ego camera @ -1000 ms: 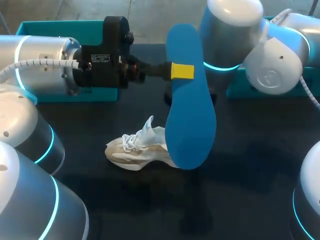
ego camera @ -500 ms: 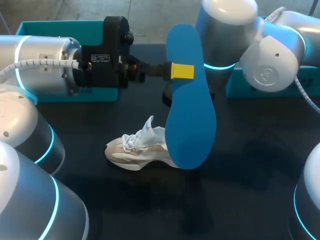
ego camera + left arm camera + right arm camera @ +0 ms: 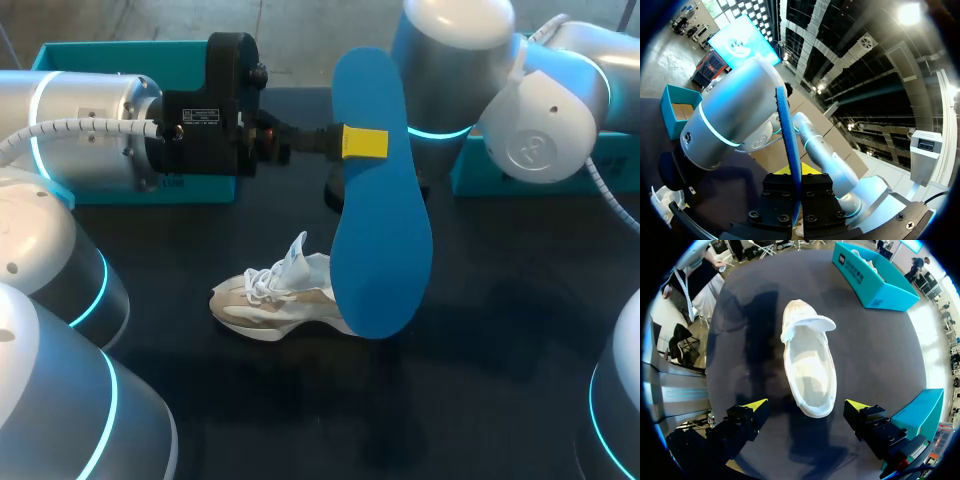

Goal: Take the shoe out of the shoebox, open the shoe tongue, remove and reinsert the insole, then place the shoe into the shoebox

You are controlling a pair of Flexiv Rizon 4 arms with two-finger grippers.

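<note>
**Clerk:** Nearest item?

**Inspector:** The shoe, pale cream. It rests on its sole on the black table, out of the box, with the tongue standing up. From the right wrist camera the shoe lies lengthwise, its opening facing up.

**Clerk:** Right arm?

**Inspector:** It enters from the right and folds at the elbow, wrist pointing down at the table. The right gripper has its fingers spread wide, one on each side of the heel. Neither finger touches the shoe.

**Clerk:** Left arm?

**Inspector:** The forearm is level and reaches in from the left across the table. The left gripper is clamped on the blue insole at one long edge. The insole hangs upright above the shoe, broad face to the head camera. In the left wrist view the insole stands edge-on between the fingers.

**Clerk:** Farthest?

**Inspector:** Two teal box parts, one behind the left arm and one at the right. I cannot tell which is the lid.
</note>
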